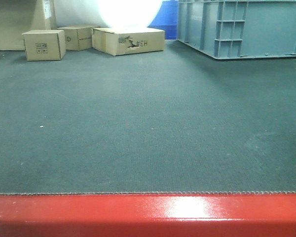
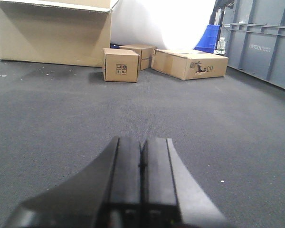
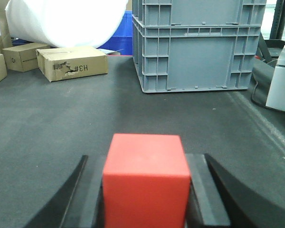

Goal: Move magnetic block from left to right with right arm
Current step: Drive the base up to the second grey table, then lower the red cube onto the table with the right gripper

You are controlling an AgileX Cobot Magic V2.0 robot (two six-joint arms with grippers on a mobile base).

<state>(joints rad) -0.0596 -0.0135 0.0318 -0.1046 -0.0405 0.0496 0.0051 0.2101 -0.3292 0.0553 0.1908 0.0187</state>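
Right end effector (image 3: 146,190) clamps the small matte red magnetic cube (image 3: 145,178) between its jaws above the dark mat, left end effector (image 2: 142,161) closed empty; risk: smooth faces slipping if grip loosens early.

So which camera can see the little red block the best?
The right wrist view. The small red cube fills the foreground there, clamped in the right gripper. The front and left wrist views don't show the cube at all, only dark mat and cardboard boxes.
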